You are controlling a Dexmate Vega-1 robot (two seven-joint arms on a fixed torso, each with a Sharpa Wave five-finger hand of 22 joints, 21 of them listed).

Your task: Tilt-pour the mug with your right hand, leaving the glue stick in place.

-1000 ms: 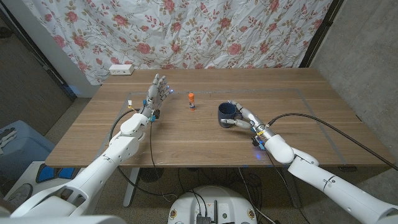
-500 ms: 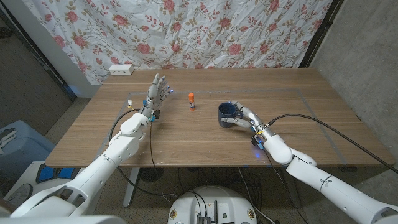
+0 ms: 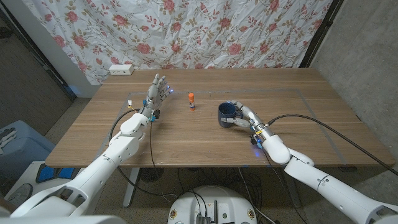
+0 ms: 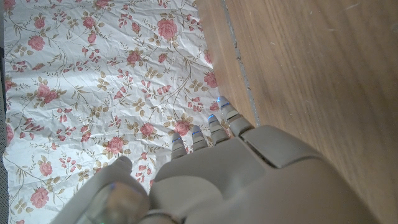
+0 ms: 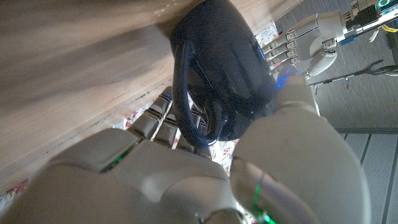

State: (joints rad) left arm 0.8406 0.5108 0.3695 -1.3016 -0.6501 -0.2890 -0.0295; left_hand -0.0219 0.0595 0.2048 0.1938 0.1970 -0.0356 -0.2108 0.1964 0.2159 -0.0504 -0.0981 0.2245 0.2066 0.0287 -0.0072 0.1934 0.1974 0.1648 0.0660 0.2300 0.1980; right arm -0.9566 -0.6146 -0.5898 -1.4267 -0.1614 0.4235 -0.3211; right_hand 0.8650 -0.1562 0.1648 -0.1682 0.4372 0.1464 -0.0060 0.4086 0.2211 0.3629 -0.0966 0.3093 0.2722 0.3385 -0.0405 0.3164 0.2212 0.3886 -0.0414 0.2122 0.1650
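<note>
Mug (image 3: 227, 114), dark blue with a looped handle, stands upright, the right hand (image 3: 244, 117) closing around it.

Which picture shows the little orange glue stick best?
The head view: the glue stick stands upright on the table, apart from the mug. The wrist views give no look at it.

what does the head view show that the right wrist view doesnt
Head view alone: the glue stick upright left of the mug, a white power strip at the far edge, the whole table.
Right wrist view alone: the mug's handle up close against the fingers.
Both: the dark mug between the right hand's closing fingers, the left hand with its fingers spread, the floral cloth.
</note>
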